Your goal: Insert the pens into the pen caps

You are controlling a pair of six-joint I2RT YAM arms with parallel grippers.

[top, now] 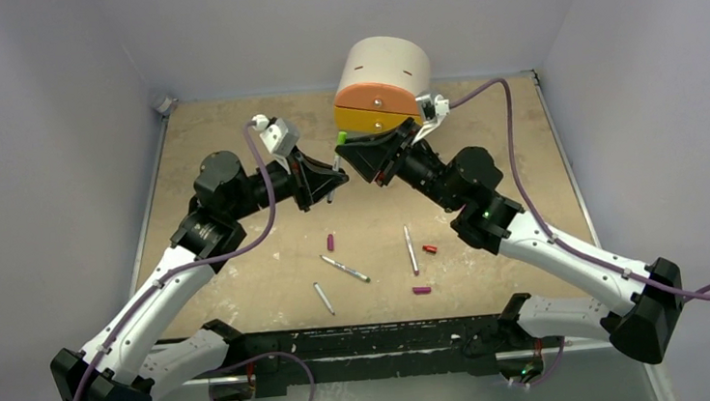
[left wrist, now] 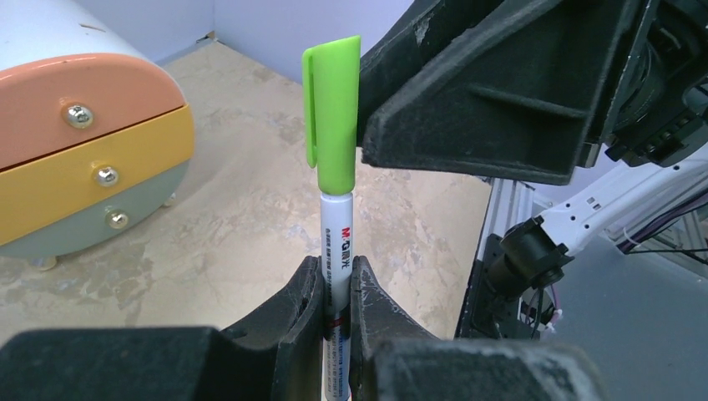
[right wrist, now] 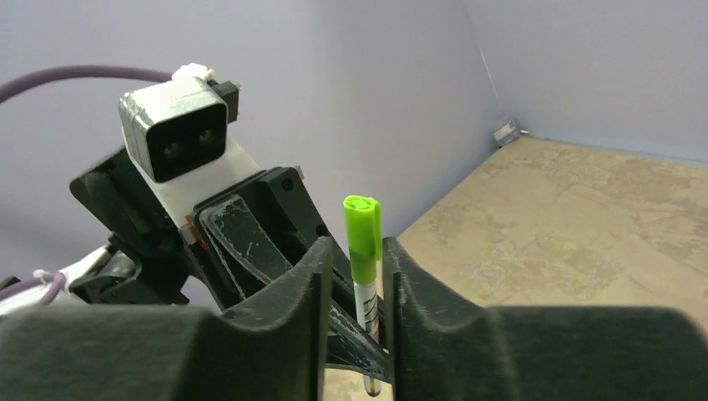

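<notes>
My left gripper point(left wrist: 337, 276) is shut on the grey-white barrel of a pen point(left wrist: 336, 225) held upright, with a green pen cap point(left wrist: 334, 117) seated on its top end. My right gripper point(right wrist: 357, 267) is open, its fingers point(right wrist: 313, 276) standing either side of the green cap point(right wrist: 362, 238), with a gap showing on the left side. From above, both grippers meet in mid-air near the green cap point(top: 341, 138). Three more pens point(top: 345, 268) point(top: 324, 298) point(top: 411, 250) lie on the table with a red cap point(top: 430, 249) and two magenta caps point(top: 331, 242) point(top: 422, 290).
A rounded drawer unit point(top: 382, 87) with orange, yellow and pale fronts stands at the back of the table, just behind the grippers. Grey walls close in the table on three sides. A black rail point(top: 373, 340) runs along the near edge between the arm bases.
</notes>
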